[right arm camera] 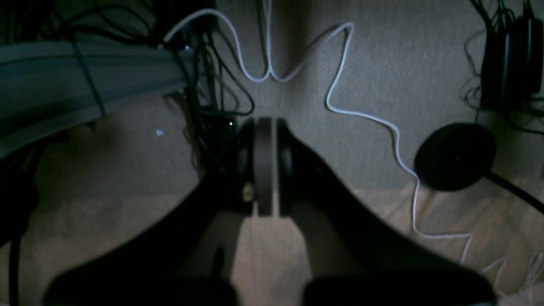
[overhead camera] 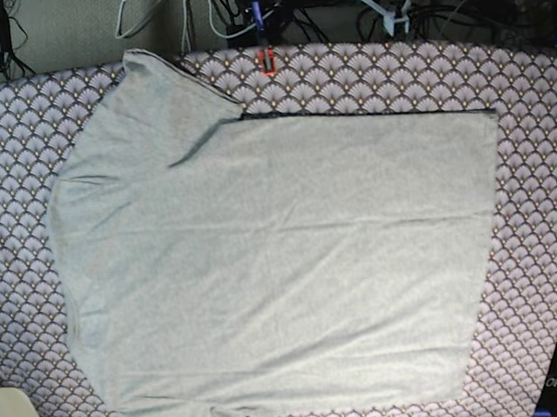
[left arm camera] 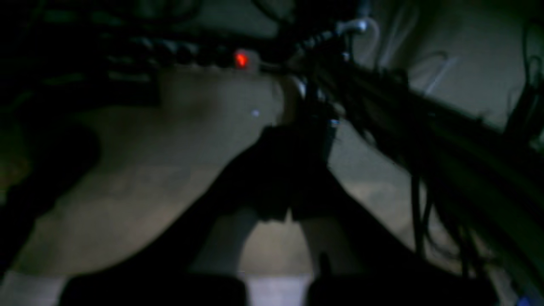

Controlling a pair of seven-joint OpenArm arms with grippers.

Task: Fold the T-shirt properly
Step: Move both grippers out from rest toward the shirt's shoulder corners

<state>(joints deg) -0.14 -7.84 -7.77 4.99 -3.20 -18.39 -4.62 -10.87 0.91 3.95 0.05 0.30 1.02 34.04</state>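
The T-shirt [overhead camera: 285,268] is laid out flat on the purple scallop-patterned tablecloth [overhead camera: 542,138], spread across most of the table, and not a single fold is seen in it yet. Neither arm is caught in the base view; both wrist cameras are pointed at a dim floor strewn with cables. The right gripper [right arm camera: 263,170] is shown with its pads pressed together on nothing, a white cable [right arm camera: 340,106] snaking over the floor beyond it. The left gripper [left arm camera: 289,212] is seen only as a dark, blurred shape; its tips appear drawn together, with nothing between them.

The opening fold, it is judged, is the step in hand. It would be done best if both arms are brought over the cloth together, the jaws are opened before contact, and one long edge is pinched at two well-spaced points so that the fabric is lifted evenly. Only the shirt should be nipped, never the tablecloth beneath.

As for the garment: plain light grey soft knit, no print. One sleeve is pointed toward the far left corner, another is bunched at the near edge. The straight hem is set at the right, and shallow wrinkles are spread across the body.
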